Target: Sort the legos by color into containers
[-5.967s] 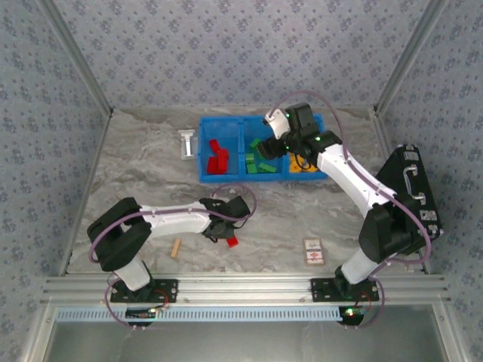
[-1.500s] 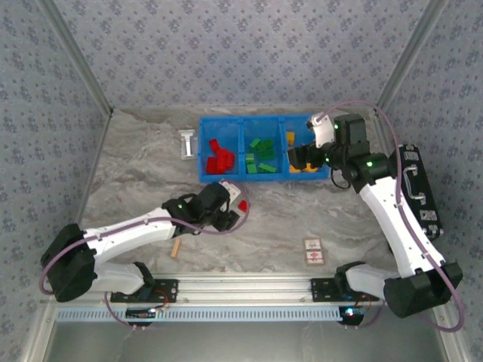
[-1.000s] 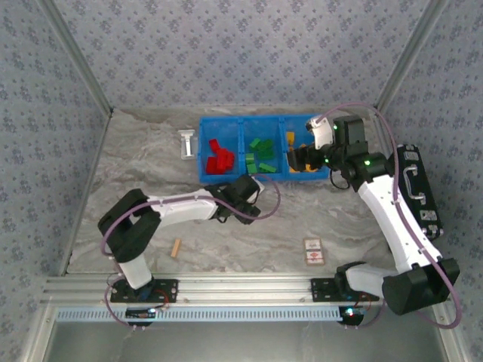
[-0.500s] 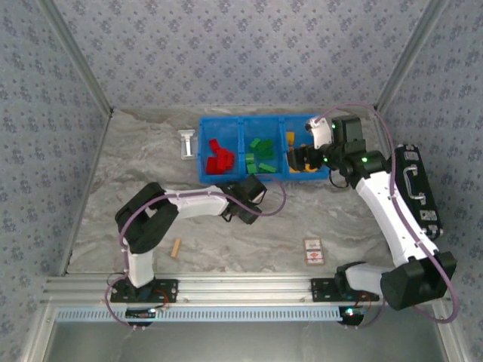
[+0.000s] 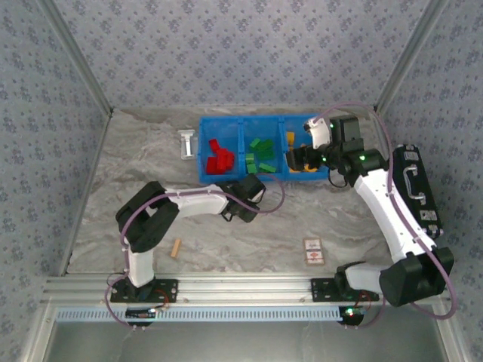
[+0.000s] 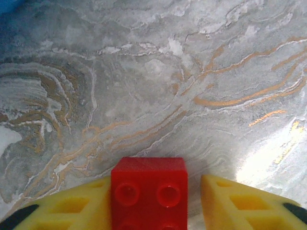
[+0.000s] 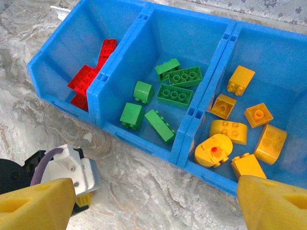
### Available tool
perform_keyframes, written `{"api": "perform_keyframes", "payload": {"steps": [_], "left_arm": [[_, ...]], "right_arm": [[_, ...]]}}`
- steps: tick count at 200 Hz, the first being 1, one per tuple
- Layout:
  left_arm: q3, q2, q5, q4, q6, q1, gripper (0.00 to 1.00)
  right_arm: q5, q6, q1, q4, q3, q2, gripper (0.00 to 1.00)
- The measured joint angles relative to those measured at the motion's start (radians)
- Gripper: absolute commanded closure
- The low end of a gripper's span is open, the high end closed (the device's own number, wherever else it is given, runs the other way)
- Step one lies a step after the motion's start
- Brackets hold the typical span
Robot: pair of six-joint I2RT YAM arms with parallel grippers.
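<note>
The left gripper (image 5: 243,202) is hovering just in front of the blue bin (image 7: 144,139), near its middle compartment, and is closing on a red brick (image 6: 148,191) between its yellow fingers (image 6: 72,208). The brick is sitting studs-up on the marbled table (image 6: 158,86).

The right gripper (image 7: 153,211) is hanging over the bin's front edge near the compartment at the right arm's end. Its jaws are standing wide apart and are carrying nothing.

In the bin, red bricks (image 7: 91,72) are lying in the compartment at the left arm's end, green bricks (image 7: 175,93) in the middle one, and yellow-orange bricks (image 7: 225,105) in the third. One rounded yellow piece (image 7: 213,149) is showing a small red mark, too small to make out.

A red-and-white card (image 5: 312,250) is lying well in front of the bin, its print too small to read. A wooden stick (image 5: 176,248) is resting well in front of the bin toward the left arm's base, and a black case (image 5: 413,188) is lying beyond the bin's end on the right arm's side.
</note>
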Motion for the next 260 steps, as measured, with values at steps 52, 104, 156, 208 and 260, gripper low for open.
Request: {"api": "perform_keyframes", "payload": {"steps": [52,104,156,208,260], "left_arm": [[-0.004,-0.034,-0.050,-0.014,-0.018,0.058,0.65],[0.143,-0.116,-0.110,-0.063,0.046,0.179,0.65],[0.370,-0.041,-0.135,-0.031,0.106,0.298,0.65],[0.390,0.134,-0.133,-0.040,0.105,0.363,0.43],[0.404,0.119,-0.145,-0.036,0.089,0.373,0.00]], "right_arm": [[0.000,0.000,0.000,0.000,0.000,0.004,0.11],[-0.008,0.053,0.000,0.013,-0.116,-0.079,0.11],[-0.029,0.165,0.037,0.027,-0.284,-0.200,0.11],[-0.011,0.256,0.116,0.044,-0.388,-0.366,0.11],[0.064,0.277,0.122,0.036,-0.438,-0.404,0.04]]}}
